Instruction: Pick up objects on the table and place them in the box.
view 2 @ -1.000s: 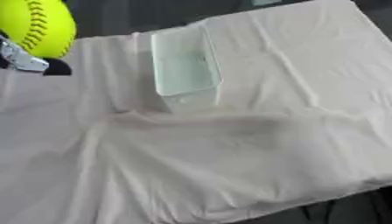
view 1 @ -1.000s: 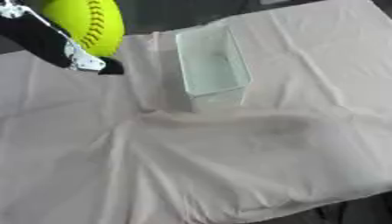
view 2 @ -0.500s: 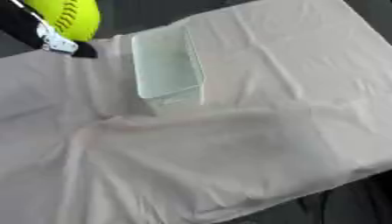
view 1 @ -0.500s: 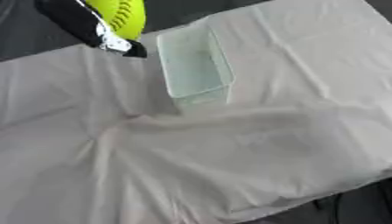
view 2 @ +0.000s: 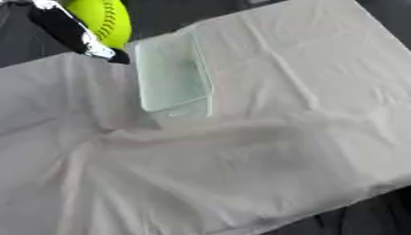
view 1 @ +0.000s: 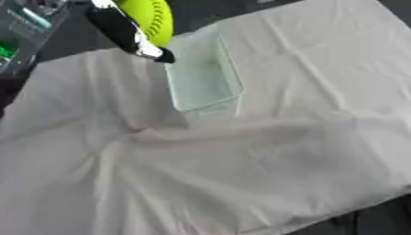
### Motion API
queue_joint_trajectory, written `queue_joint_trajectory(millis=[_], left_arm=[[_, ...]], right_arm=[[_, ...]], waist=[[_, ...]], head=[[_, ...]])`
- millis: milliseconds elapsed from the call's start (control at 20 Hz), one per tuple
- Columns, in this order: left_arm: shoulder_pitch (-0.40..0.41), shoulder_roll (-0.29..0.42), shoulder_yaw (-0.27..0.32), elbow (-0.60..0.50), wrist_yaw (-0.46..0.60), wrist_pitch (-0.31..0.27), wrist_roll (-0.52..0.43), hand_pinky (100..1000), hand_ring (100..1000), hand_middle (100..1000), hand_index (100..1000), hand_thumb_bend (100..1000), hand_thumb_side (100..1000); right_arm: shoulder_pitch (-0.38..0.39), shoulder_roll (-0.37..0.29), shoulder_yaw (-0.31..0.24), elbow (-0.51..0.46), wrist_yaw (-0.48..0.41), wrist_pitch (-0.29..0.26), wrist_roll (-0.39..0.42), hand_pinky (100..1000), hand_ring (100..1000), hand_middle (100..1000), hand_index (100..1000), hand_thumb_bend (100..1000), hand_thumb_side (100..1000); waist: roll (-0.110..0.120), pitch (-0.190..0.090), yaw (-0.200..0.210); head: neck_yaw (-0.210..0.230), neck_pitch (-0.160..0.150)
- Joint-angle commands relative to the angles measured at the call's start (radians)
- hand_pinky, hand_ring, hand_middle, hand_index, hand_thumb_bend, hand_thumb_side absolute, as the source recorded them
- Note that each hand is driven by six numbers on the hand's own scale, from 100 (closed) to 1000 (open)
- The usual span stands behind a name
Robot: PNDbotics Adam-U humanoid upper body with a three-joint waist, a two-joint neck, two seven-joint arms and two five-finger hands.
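Left eye view: box (view 1: 205, 78) (long axis near-to-far), left hand (view 1: 120, 28) gripping ball (view 1: 150, 19).

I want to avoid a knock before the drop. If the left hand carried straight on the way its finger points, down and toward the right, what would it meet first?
Probably the near left rim of the clear box: the left hand, curled round the yellow ball, has its fingertip beside that edge. Its height above the rim is unclear.
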Motion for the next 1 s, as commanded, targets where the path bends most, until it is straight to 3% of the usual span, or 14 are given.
queue_joint_trajectory(millis=[50,200,550,1000], left_arm=[[-0.038,-0.015,0.004,0.039,-0.022,-0.008,0.010,100,322,595,513,576,455],[-0.059,-0.048,-0.006,0.085,-0.048,-0.016,0.012,100,325,593,514,573,461],[-0.076,-0.092,-0.021,0.142,-0.077,-0.042,0.011,100,335,591,516,576,477],[-0.082,-0.110,-0.028,0.172,-0.107,-0.060,-0.010,100,395,626,541,597,527]], right_arm=[[-0.020,-0.020,-0.001,-0.018,-0.003,-0.001,0.006,581,696,736,913,100,1000],[-0.026,-0.018,0.000,-0.018,-0.003,-0.001,0.008,581,695,735,914,100,1000],[-0.037,-0.010,-0.001,-0.016,-0.004,-0.001,0.009,577,694,733,916,100,1000],[-0.042,-0.005,-0.003,-0.010,-0.006,-0.001,0.008,576,693,732,917,100,1000]], waist=[[-0.004,-0.008,-0.006],[0.001,0.000,-0.015],[0.015,0.014,-0.032],[0.027,0.015,-0.038]], head=[[0.025,-0.032],[0.051,-0.045],[0.158,-0.096],[0.218,-0.150]])
